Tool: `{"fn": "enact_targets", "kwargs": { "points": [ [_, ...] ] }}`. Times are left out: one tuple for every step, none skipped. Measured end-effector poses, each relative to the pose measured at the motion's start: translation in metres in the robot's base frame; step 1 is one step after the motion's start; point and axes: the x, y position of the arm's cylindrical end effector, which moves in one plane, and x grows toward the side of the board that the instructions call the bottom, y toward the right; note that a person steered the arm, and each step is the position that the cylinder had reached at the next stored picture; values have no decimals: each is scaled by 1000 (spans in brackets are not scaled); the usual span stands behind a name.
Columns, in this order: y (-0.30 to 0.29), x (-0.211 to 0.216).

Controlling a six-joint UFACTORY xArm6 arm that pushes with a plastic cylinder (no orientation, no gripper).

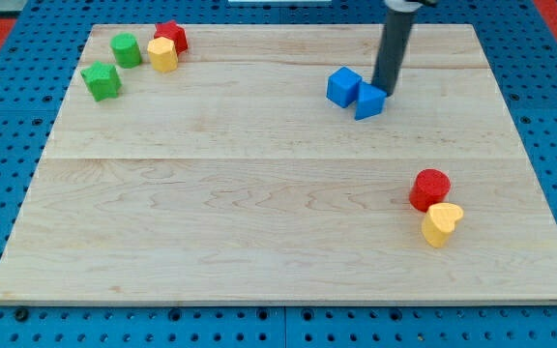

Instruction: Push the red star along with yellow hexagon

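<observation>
While I watched remotely, worktop point(259, 193) lay wide, wooden. My tip point(386, 91) stood at view's upper right, touching blue triangular block point(368, 101), blue cube point(343, 86) just beside. No hand fitted, so apart-or-together state did not apply. Red star point(171, 36) sat at top left, touching yellow hexagon point(162, 55), well apart from tip; pair looked ready for joint push, I judged.

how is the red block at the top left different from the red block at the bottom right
The red star has a pointed outline and touches the yellow hexagon near the view's top-left corner; the red cylinder is round and touches a yellow heart at the lower right. Both are red, each beside a yellow block, and far from my tip.
</observation>
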Motion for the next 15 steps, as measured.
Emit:
{"fn": "enact_targets", "kwargs": {
  "points": [
    [56, -5],
    [58, -10],
    [56, -85],
    [26, -102],
    [-6, -123],
    [-51, -139],
    [-95, -138],
    [-159, -138],
    [-219, -139],
    [-258, -139],
    [-273, -137],
    [-282, -133],
    [-285, -128],
    [-292, -89],
    [-293, -34]
  ]
}}
